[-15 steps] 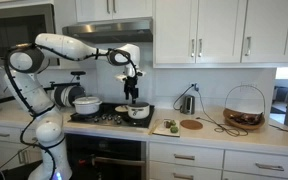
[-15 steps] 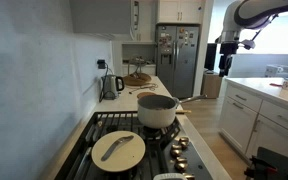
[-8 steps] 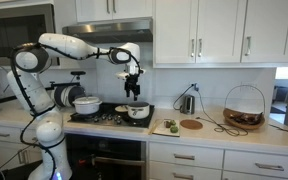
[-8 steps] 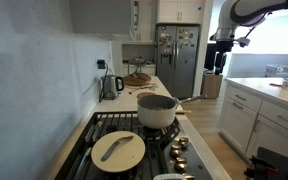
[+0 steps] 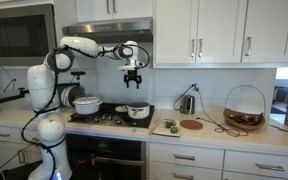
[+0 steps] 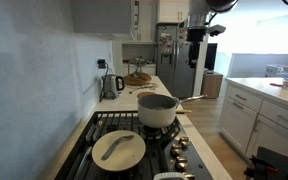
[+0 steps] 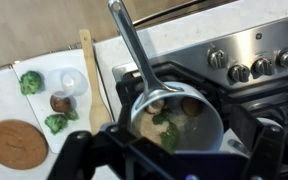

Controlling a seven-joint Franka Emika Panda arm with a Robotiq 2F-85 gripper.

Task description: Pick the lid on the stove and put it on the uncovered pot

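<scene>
The tool [image 5: 134,85] is shown with fingers spread and nothing gripped, high above the uncovered pot [image 6: 157,111] on the stove [image 6: 90,131]. The lid [image 6: 118,149] is seen lying flat on a neighbouring burner, apart from the pot.

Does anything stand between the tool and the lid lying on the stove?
Nothing visible does. The tool hangs open above the small cream-white uncovered pot; the round flat cream lid lies bare on the black gas stove, beside that pot.
</scene>
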